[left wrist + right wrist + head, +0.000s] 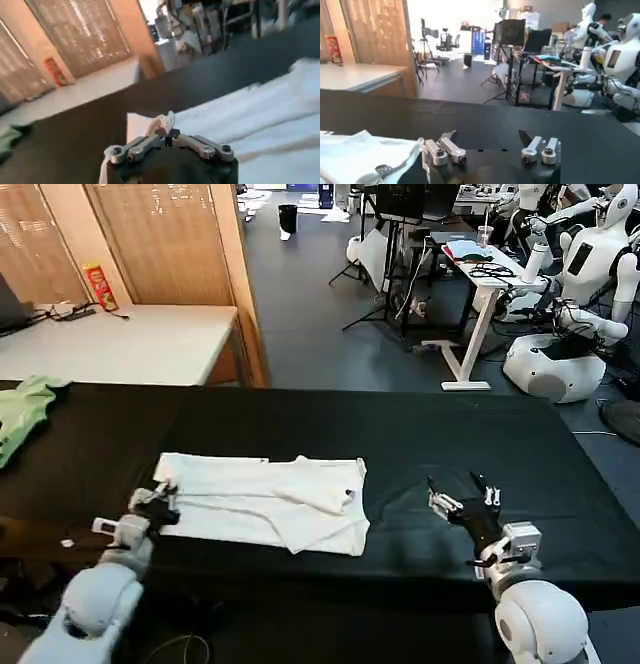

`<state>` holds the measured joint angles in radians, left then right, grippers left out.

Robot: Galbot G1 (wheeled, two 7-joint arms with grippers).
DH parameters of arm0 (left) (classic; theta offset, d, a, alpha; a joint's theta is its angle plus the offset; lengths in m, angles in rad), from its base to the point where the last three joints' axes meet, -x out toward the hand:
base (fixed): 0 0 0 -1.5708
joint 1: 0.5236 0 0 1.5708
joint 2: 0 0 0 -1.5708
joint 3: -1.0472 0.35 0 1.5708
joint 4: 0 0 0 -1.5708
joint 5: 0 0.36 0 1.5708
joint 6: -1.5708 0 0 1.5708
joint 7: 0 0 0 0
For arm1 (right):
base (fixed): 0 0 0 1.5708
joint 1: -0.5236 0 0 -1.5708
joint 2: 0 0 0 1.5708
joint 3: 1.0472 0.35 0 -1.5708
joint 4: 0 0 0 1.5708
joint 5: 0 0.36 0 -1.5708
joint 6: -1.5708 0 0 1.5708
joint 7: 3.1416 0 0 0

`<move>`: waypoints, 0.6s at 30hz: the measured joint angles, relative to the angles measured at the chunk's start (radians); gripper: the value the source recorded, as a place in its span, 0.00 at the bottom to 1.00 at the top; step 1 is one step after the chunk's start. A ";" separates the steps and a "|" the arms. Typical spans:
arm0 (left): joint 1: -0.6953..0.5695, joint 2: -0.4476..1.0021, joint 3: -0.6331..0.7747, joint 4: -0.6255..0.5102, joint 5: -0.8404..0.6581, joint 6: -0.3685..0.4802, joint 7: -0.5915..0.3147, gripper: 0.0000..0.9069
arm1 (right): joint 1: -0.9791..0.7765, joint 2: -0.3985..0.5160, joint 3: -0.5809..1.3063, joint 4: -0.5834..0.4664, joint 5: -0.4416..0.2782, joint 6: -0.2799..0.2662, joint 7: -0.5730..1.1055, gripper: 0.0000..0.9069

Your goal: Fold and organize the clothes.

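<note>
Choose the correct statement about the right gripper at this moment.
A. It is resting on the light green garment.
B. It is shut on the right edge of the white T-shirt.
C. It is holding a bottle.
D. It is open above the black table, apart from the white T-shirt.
D: the right gripper has its fingers spread over the bare black table, to the right of the white T-shirt and clear of it.

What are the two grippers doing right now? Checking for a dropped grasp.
Left gripper: shut on the white T-shirt, pinching its left edge.
Right gripper: open, holding nothing, over the black table right of the shirt.
</note>
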<state>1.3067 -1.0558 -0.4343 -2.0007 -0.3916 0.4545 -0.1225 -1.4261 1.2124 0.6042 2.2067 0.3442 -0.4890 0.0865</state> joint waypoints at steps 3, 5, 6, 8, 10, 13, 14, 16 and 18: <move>-0.026 -0.058 0.066 -0.026 -0.041 0.009 -0.002 0.00 | -0.010 0.000 0.013 0.000 0.000 0.004 -0.001 0.97; -0.044 -0.092 0.104 -0.032 -0.077 0.019 -0.008 0.00 | -0.015 0.002 0.018 -0.001 0.000 0.005 -0.001 0.97; -0.052 -0.107 0.122 -0.034 -0.094 0.023 -0.009 0.00 | -0.016 0.004 0.019 -0.002 0.000 0.006 -0.002 0.97; -0.067 -0.135 0.153 -0.035 -0.128 0.030 -0.011 0.00 | -0.016 0.009 0.017 -0.005 -0.004 0.007 -0.002 0.97; -0.079 -0.163 0.181 -0.032 -0.135 0.031 -0.011 0.00 | -0.016 0.015 0.012 -0.007 -0.010 0.007 -0.002 0.97; -0.100 -0.209 0.223 -0.017 -0.131 0.032 -0.011 0.00 | -0.017 0.020 0.006 -0.007 -0.022 0.007 -0.003 0.97; -0.105 -0.222 0.235 -0.012 -0.130 0.033 -0.011 0.00 | -0.018 0.021 0.006 -0.007 -0.023 0.007 -0.003 0.97; -0.114 -0.250 0.262 -0.010 -0.136 0.033 -0.010 0.00 | -0.020 0.021 0.006 -0.008 -0.026 0.007 -0.003 0.97; -0.123 -0.271 0.280 -0.006 -0.141 0.032 -0.009 0.00 | -0.022 0.024 0.006 -0.011 -0.029 0.007 -0.003 0.97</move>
<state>1.1835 -1.3273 -0.1540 -2.0068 -0.5322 0.4865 -0.1319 -1.4479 1.2361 0.6105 2.1953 0.3155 -0.4815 0.0835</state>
